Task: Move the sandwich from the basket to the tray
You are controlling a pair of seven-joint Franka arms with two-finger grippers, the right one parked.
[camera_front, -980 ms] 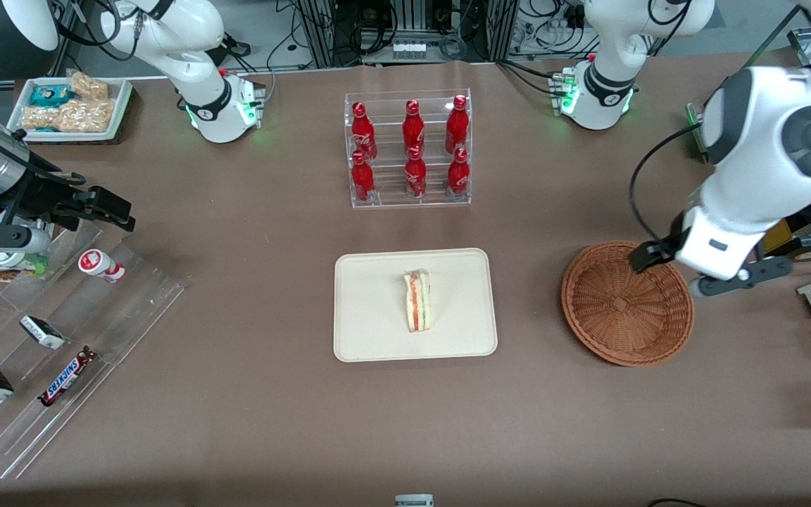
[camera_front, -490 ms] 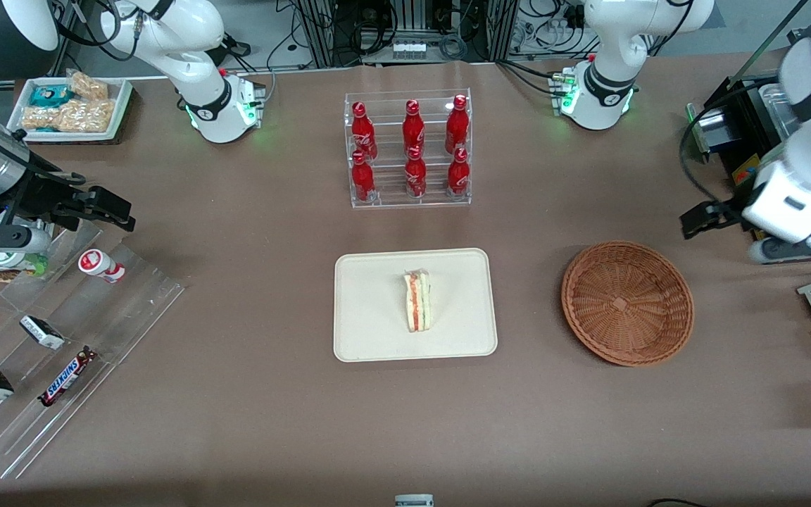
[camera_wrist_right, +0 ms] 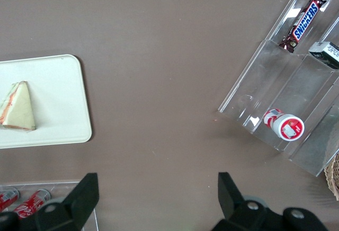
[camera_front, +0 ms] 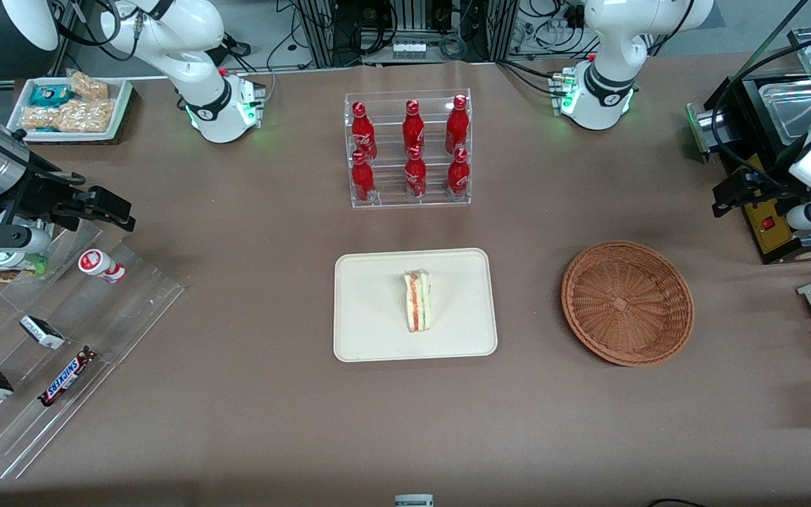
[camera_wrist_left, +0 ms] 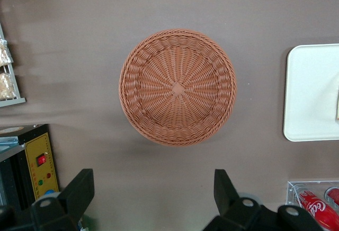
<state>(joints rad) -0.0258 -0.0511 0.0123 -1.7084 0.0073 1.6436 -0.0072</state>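
Item, sandwich (camera_front: 417,301): lying on the tray (camera_front: 370,338), long axis running toward the front camera, well apart from my gripper (camera_wrist_left: 153,202), which hangs spread and holding nothing above the table beside the bare basket (camera_front: 627,303).

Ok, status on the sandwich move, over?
Gripper open, holding nothing, up over the table toward the working arm's end. Sandwich lies on the tray. Basket has nothing in it. Nothing in the way.
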